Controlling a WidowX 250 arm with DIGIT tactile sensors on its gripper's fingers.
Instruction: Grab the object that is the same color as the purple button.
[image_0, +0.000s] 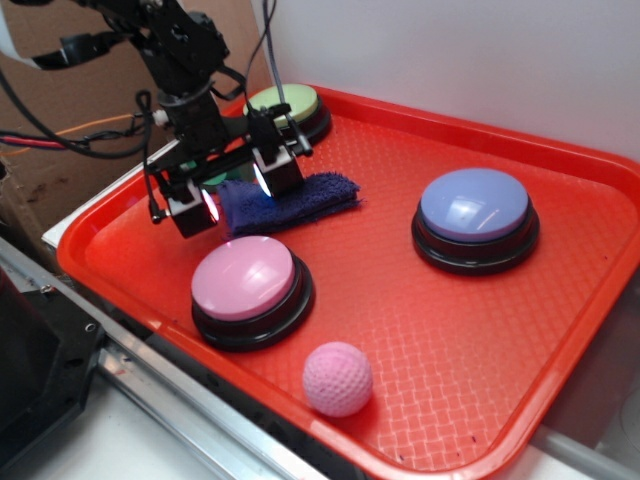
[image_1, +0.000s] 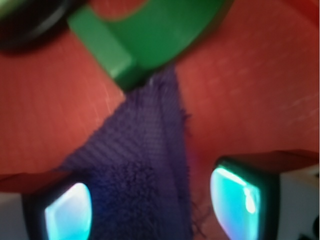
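Upper left of centre, the fuzzy dark purple-blue rag (image_0: 285, 200) lies flat on the red tray (image_0: 420, 330) between the wide-spread pincer (image_0: 238, 195) pads, with the green arch block (image_1: 150, 35) touching its far end.

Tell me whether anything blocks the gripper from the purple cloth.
Nothing visible does. The gripper is open with the purple cloth already between its fingers; the green block lies beyond the cloth's far end, outside the jaws.

No readable text, label, brand or number shows in either view; the wrist view is blurred, so any fine print there perhaps goes unseen.
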